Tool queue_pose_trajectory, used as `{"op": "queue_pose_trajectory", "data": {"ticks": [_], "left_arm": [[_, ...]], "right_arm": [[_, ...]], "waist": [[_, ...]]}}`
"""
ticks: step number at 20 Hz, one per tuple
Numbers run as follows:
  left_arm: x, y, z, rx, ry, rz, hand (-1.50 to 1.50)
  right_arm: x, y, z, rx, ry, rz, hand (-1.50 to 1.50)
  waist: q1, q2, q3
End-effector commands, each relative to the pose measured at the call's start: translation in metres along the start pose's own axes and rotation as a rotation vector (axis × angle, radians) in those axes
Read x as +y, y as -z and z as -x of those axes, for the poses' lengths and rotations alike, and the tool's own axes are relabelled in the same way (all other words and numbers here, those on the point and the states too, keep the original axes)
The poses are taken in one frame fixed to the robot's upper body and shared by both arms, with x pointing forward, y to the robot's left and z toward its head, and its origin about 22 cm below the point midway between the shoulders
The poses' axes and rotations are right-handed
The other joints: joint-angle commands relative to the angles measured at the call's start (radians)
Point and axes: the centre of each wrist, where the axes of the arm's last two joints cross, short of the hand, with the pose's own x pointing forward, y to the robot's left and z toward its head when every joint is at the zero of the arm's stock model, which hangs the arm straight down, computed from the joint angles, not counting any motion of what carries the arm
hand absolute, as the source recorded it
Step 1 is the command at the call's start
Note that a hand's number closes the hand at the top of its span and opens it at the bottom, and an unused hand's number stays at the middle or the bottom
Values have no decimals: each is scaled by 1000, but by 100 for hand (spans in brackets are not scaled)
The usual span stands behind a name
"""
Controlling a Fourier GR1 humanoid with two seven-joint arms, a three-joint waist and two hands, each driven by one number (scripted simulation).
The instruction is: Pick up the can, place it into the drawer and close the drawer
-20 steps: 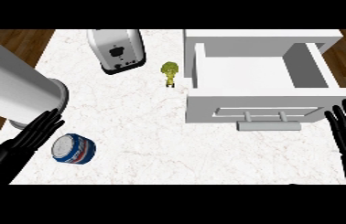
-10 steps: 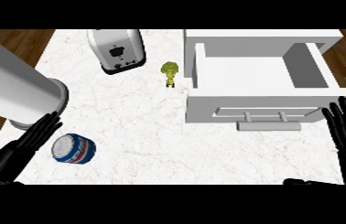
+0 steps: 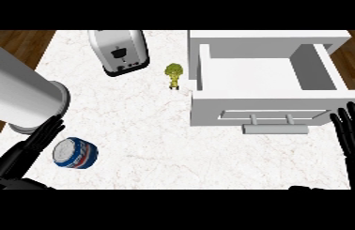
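Note:
A blue and white can [image 3: 75, 153] stands upright on the marble counter at the lower left. Just left of it is my left hand [image 3: 29, 149], fingers straight, open, close beside the can; I cannot tell whether they touch. A white drawer [image 3: 263, 76] stands pulled open at the upper right, its inside bare, with a bar handle [image 3: 275, 128] on its front. At the right edge my right hand [image 3: 344, 131] shows, fingers straight and pointing up, open, just right of the drawer's front.
A silver toaster [image 3: 120, 50] stands at the back of the counter. A small green broccoli piece [image 3: 174, 74] stands beside the drawer's left wall. My black left forearm [image 3: 24, 95] shows at the lower left. Dark wood floor shows at the top left.
My right hand has stayed almost still near the drawer's front corner. The left hand and the can have hardly moved.

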Motion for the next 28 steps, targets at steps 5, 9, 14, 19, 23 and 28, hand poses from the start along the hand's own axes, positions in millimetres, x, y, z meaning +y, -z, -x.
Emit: {"op": "queue_pose_trajectory", "data": {"ticks": [5,9,14,19,23,28], "left_arm": [[10,3,19,-37,-36,37,-150],[15,-1,22,-6,-58,39,-150],[9,4,40,-10,-61,37,-150],[-9,18,49,-17,-64,24,-150],[10,23,43,-10,-65,42,-150],[-14,34,50,-12,-76,42,-150]], "right_arm": [[16,-13,-1,-7,4,14,-150],[1,-2,1,-12,8,0,-150],[0,-11,-12,-6,15,-15,-150],[2,-5,-10,4,-6,-4,-150],[-3,7,-22,-5,6,-3,-150],[-3,-14,-23,-17,17,12,-150]], "waist": [[-1,0,0],[2,0,0],[-4,0,0],[-2,0,0],[-5,2,-1],[-4,-1,0]]}}
